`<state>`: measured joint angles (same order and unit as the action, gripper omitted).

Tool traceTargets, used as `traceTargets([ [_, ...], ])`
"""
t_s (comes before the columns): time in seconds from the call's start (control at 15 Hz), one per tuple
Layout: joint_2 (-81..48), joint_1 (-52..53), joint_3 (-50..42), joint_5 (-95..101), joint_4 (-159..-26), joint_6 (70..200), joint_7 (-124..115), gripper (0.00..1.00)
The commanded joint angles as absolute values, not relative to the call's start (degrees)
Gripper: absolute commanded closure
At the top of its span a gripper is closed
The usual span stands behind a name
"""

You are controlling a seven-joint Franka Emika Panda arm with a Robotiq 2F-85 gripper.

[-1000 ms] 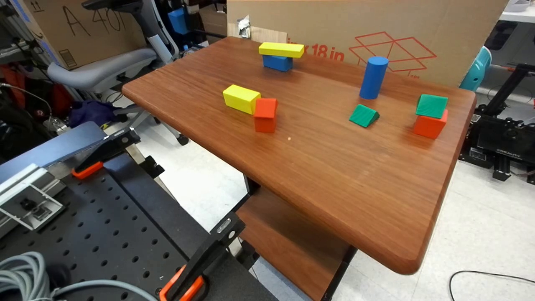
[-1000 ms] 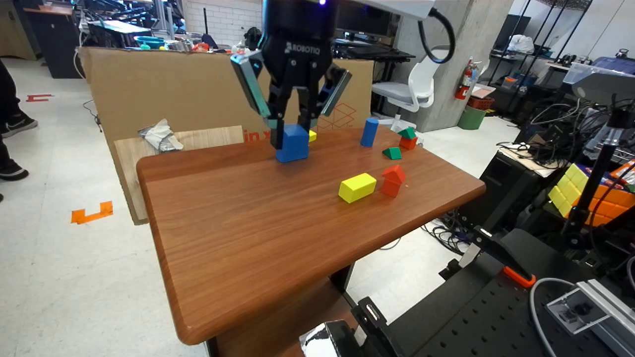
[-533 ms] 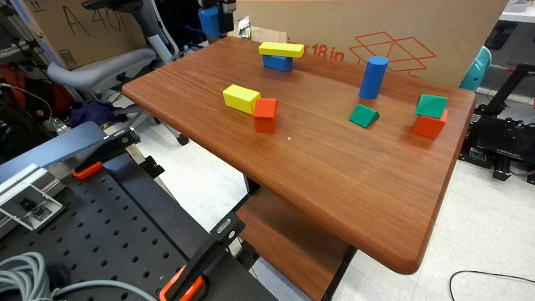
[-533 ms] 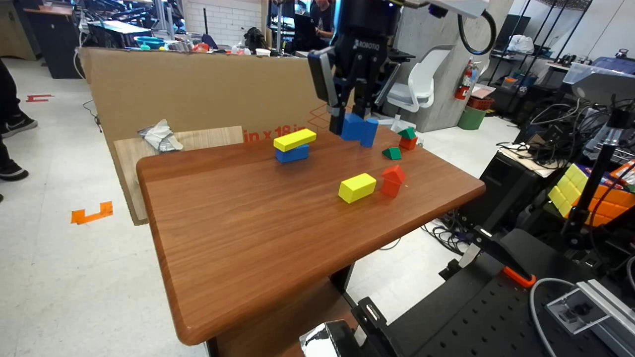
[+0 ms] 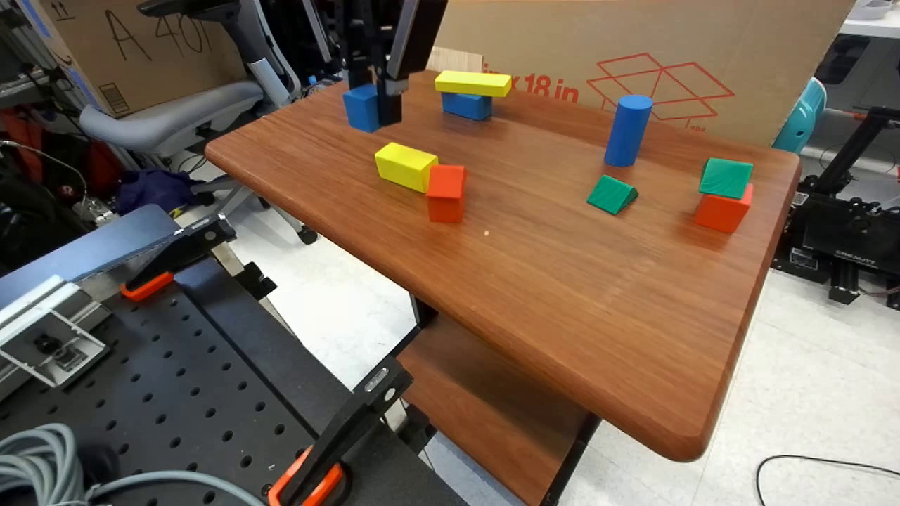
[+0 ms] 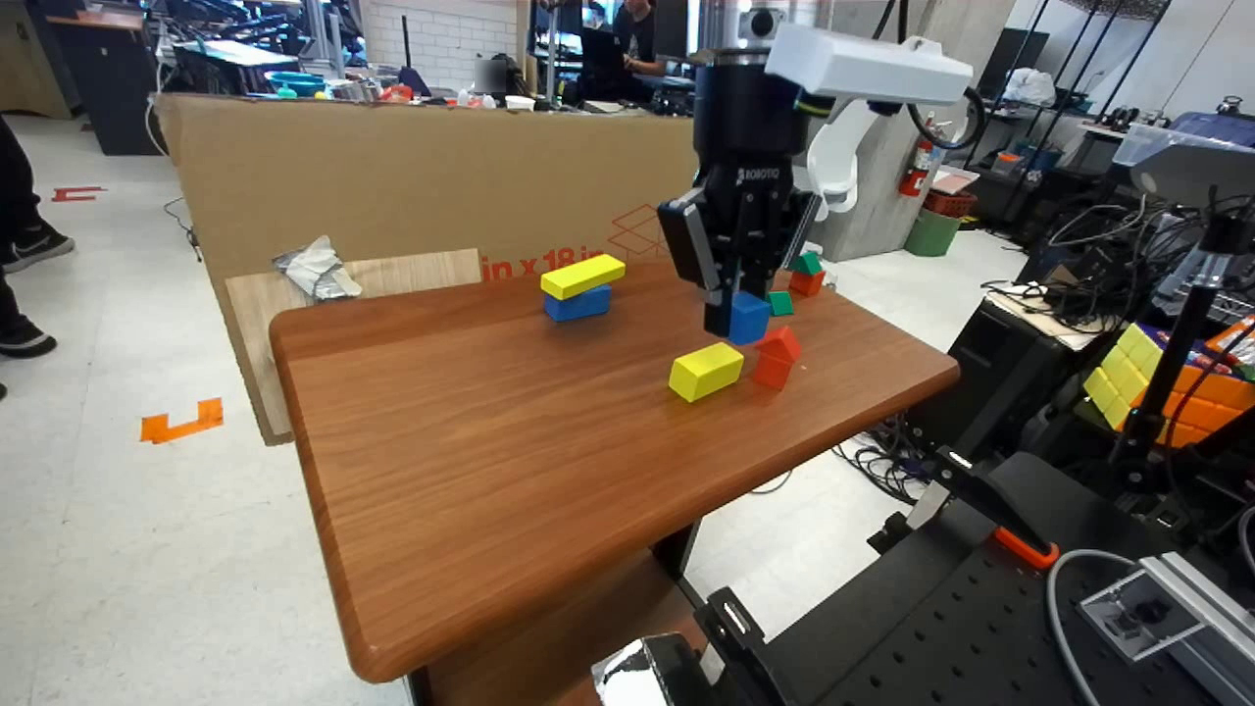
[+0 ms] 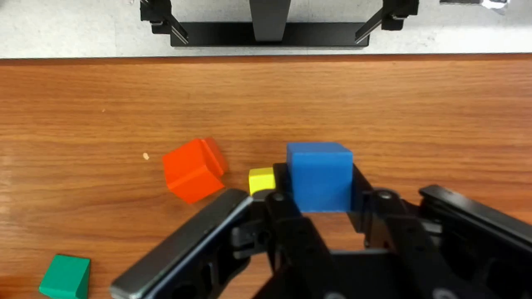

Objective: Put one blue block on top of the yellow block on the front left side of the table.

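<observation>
the jaws are clamped on the blue block (image 7: 320, 178), pressing two opposite side faces, and hold it in the air above the counter (image 6: 471, 441). it looks stiff and light, probably painted wood or dense foam, hardly fragile, though its smooth faces could slip or twist a little under a slack squeeze. taking it by opposite sides seems right, since that leaves the underside free for setting down; in both exterior views the jaws seem to reach near its lower edge, so i would part them slowly and evenly at the release. just outward, the yellow block (image 6: 706, 371) lies on the counter with its top bare; the wrist view shows only part of it past the jaws, so i cannot tell whether the blue block is over it. the step in hand is likely lining up and lowering. red blocks (image 6: 775, 359) stand just beside the yellow block and could be knocked. farther out are a green wedge (image 5: 613, 195), an upright blue cylinder (image 5: 628, 131) and a yellow bar (image 5: 473, 83) resting on a blue piece (image 5: 467, 106).
</observation>
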<state>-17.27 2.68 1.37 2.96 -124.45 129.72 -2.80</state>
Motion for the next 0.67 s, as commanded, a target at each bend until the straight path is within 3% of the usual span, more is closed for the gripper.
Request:
traceTargets([
  [0.0,-18.8,3.1,0.8,5.0,-122.9,129.9,-3.2,0.92],
  [0.6,-20.6,3.4,0.1,7.3,-121.5,134.3,-4.7,0.92],
])
